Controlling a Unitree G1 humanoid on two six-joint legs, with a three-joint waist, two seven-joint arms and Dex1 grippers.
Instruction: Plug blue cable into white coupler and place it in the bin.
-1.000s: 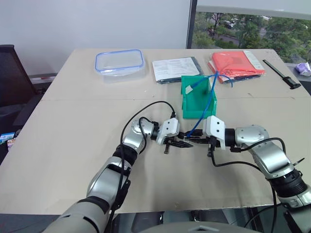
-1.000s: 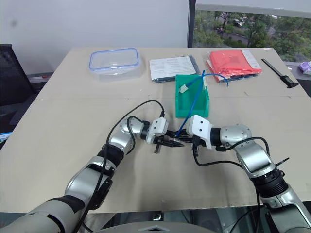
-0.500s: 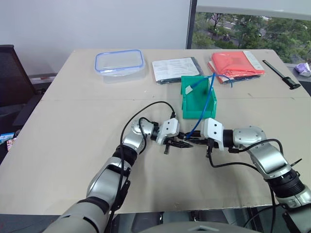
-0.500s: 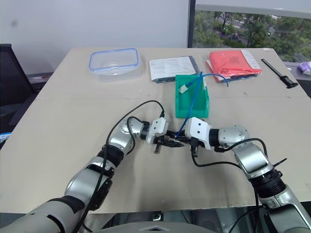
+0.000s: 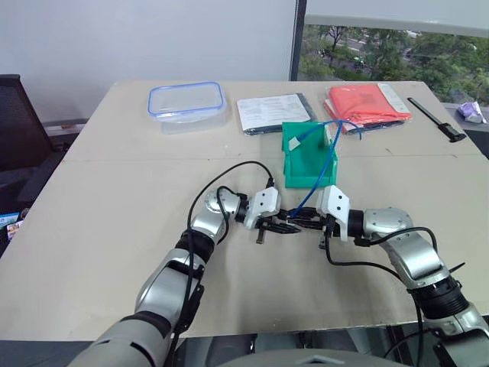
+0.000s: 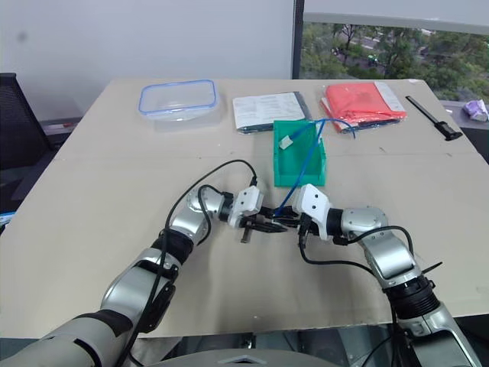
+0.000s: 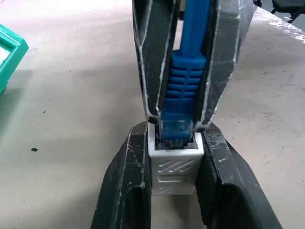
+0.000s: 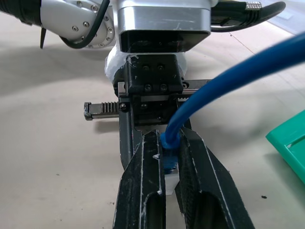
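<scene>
Left jaws: the jaws of the left gripper (image 7: 174,176) are closed narrowly on the tiny white plastic box-shaped coupler (image 7: 174,164), which is clamped between the two black fingers (image 7: 126,191).
Right jaws: the jaws of the right gripper (image 8: 169,171) are pressed tight on the ribbed boot of the thin bright-blue network cable (image 7: 187,76), just behind its clear plug (image 7: 175,131).
Meeting point: the two grippers are held tip to tip above the beige worktop (image 5: 114,191), near its middle, at 6 o'clock from the small green plastic bin (image 5: 309,157).
Plug: the clear plug is seen sitting in the mouth of the coupler's socket; whether it has latched fully cannot be told.
Cable run: from the right jaws the cable is carried up toward 12 o'clock, over the bin's rim, with its free plug end (image 6: 288,141) hanging above the bin's back wall.
Bin: open, standing apart from both grippers.
Other items: a clear rectangular food box with a blue rim (image 5: 187,101) lies at 10 o'clock from the bin.
Done: coupler and cable end are both gripped and aligned, and insertion is judged begun or nearly complete.
Left: seating to be confirmed, then the joined pair to be carried to 12 o'clock and released into the bin.
</scene>
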